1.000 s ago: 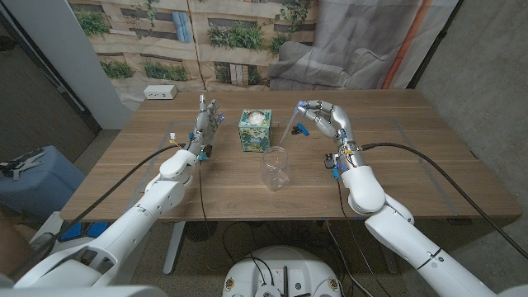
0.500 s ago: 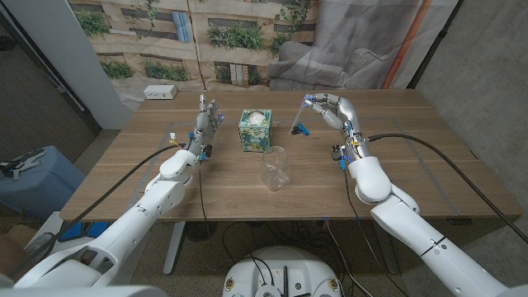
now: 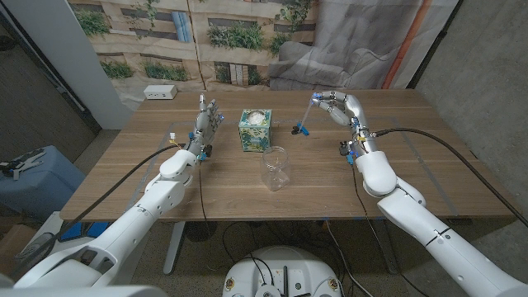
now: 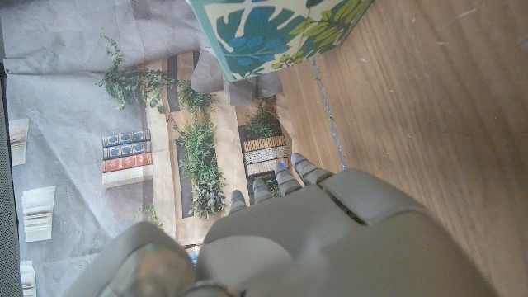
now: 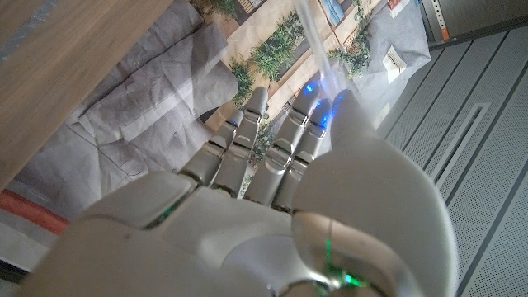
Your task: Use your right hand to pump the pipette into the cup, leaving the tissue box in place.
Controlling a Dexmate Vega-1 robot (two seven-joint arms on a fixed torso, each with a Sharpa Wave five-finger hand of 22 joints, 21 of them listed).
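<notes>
Clear pipette (image 3: 307,115) pinched in right hand (image 3: 336,108), well beyond cup (image 3: 275,168)

right hand (image 3: 337,106) has pulled back from the cup (image 3: 275,168), going further toward the table's far side. the pipette (image 3: 307,115) it pinches went with it, its tip now well clear of the cup.

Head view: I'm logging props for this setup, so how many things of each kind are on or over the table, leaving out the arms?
Tissue box: 1
Cup: 1
Pipette: 1
White box: 1
Blue-and-black object: 1
Total: 5
</notes>
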